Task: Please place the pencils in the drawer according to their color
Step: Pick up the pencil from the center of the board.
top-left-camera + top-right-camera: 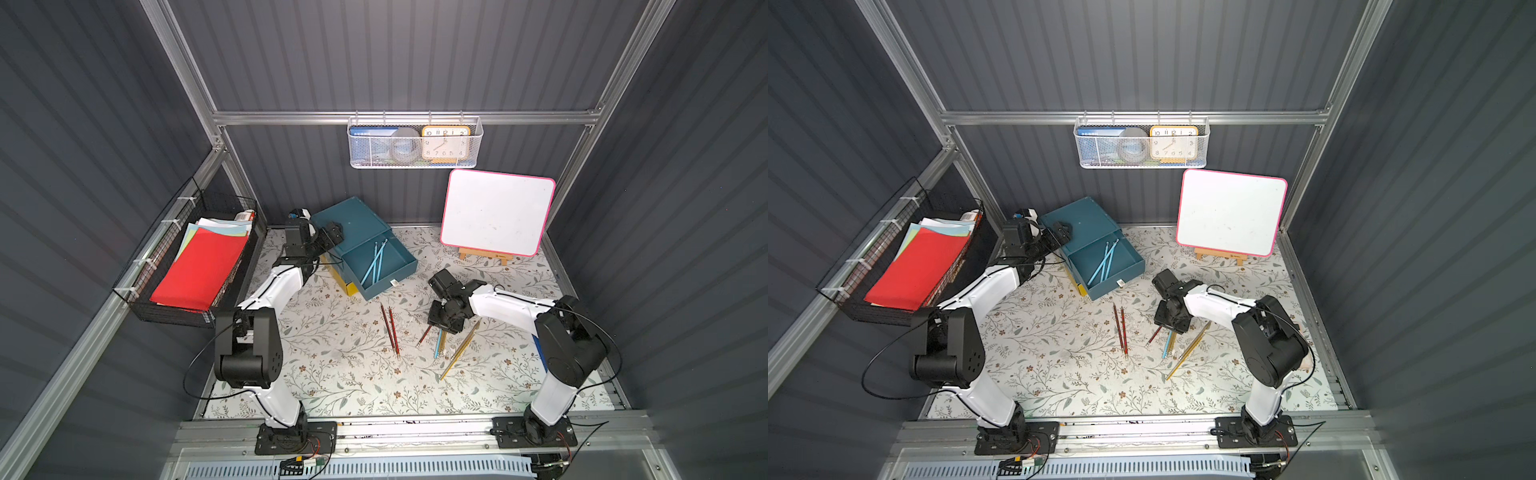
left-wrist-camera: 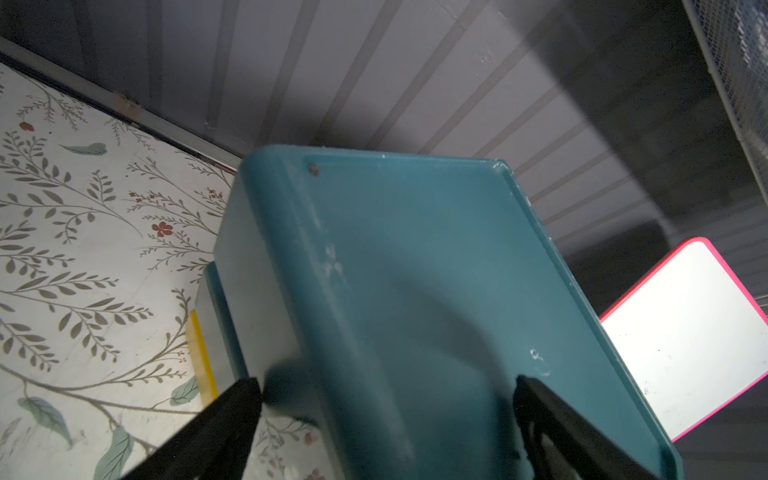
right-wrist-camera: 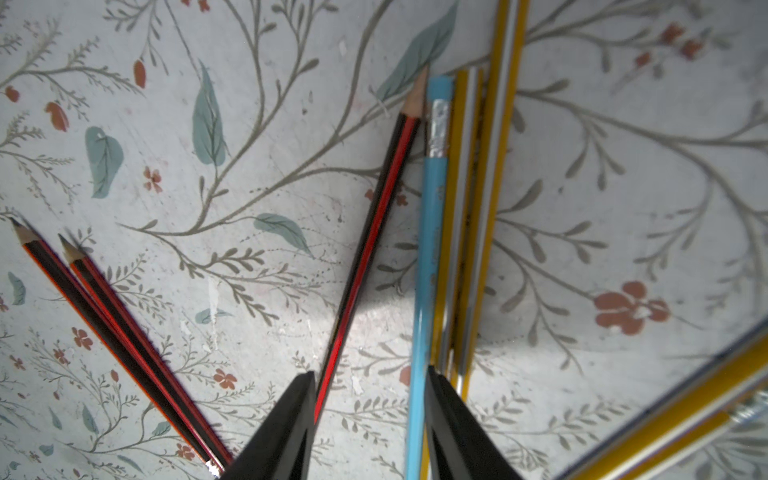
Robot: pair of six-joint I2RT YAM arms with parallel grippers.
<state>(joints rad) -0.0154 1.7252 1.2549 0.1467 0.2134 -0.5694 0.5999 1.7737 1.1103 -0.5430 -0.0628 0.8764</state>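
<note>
Storage: a teal drawer unit (image 1: 349, 220) stands at the back of the floral table (image 1: 332, 374), left of centre. Its top drawer (image 1: 397, 264) is pulled out toward the front, and light blue pencils (image 1: 376, 259) lie slanted inside it. A yellow drawer front (image 1: 348, 287) shows just beneath.

Left arm: the left gripper (image 1: 332, 235) sits at the unit's top, near its left edge. In the wrist view its fingers (image 2: 232, 415) stand wide apart, 1 beside the unit's side wall and 1 over the top panel, closed on nothing. Whether they touch the unit cannot be told.

Right arm: the right gripper (image 3: 370, 374) is low over the loose pencils, right of centre. Its jaws are part open and clamp nothing. Between them pass 1 red-and-black pencil (image 3: 374, 232) and 1 loose blue pencil (image 3: 428, 257), each close to a finger.

Loose stock: gold-yellow pencils (image 3: 469, 208) lie just beside the loose blue pencil. A pair of red-and-black pencils (image 1: 390, 330) lies apart to the left, on the open table in front of the drawer.

Surroundings: a whiteboard (image 1: 496, 212) stands at the back right. A wire basket (image 1: 478, 141) holding a clock (image 1: 445, 143) hangs on the back wall. A black basket (image 1: 237, 274) of coloured paper hangs on the left wall.
</note>
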